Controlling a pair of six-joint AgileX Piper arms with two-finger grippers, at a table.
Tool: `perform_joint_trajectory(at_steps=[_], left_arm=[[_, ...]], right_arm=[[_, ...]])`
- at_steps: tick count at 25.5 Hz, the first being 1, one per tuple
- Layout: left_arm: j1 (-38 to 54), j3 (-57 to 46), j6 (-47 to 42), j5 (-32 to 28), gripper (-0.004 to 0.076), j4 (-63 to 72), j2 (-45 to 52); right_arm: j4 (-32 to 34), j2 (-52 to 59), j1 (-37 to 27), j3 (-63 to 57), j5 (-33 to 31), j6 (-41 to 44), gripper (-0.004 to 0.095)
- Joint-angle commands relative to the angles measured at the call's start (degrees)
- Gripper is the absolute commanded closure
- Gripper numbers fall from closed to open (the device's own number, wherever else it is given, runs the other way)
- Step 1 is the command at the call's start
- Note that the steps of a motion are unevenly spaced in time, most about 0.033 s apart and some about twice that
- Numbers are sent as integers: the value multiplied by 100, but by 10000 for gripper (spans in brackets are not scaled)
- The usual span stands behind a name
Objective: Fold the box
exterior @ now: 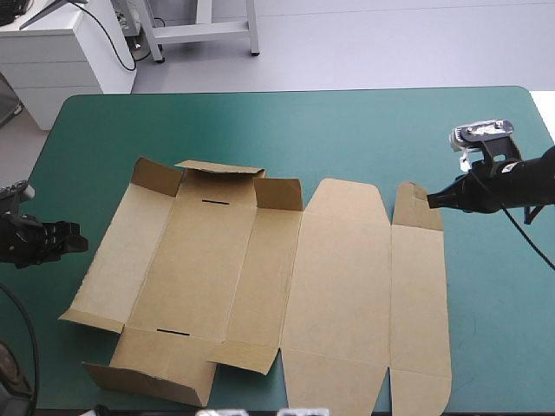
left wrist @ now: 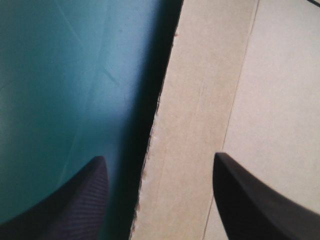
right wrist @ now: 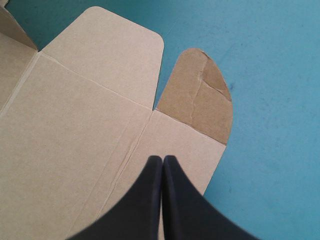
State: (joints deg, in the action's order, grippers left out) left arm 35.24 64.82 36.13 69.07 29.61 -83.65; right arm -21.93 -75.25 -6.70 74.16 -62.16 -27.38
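- Box (exterior: pixel 260 286): brown sheet lying mid-worktop (exterior: pixel 364 130), cover teal-green; flaps raised toward 9 o'clock.
- Left gripper (exterior: pixel 76 239): at box's 9 o'clock, fingers released.
- Right gripper (exterior: pixel 431 199): at 2 o'clock, fingers clenched, empty.

box (exterior: pixel 338 286): near flaps cut off, high view | right gripper (right wrist: pixel 162 158) fingers (right wrist: pixel 145 200) hide part of its end panel
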Motion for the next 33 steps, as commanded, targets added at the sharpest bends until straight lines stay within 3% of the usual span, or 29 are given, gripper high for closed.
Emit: perform_joint_trajectory(at_steps=[1, 10, 21, 24, 33], left_arm=[[18, 178, 62, -30, 247, 376, -123], [18, 178, 896, 478, 247, 827, -951], [-372, 168, 951, 520, 247, 643, -1322], [-767, -1, 951, 520, 247, 496, -1334], [-833, -614, 976, 520, 247, 529, -1323]], right_arm=[[-156, 153, -26, 149, 215, -62, 928], [-156, 153, -26, 149, 215, -62, 928], [-156, 153, -26, 149, 216, -39, 927], [-156, 153, -26, 149, 216, -39, 928], [-156, 153, -26, 149, 216, -39, 928]])
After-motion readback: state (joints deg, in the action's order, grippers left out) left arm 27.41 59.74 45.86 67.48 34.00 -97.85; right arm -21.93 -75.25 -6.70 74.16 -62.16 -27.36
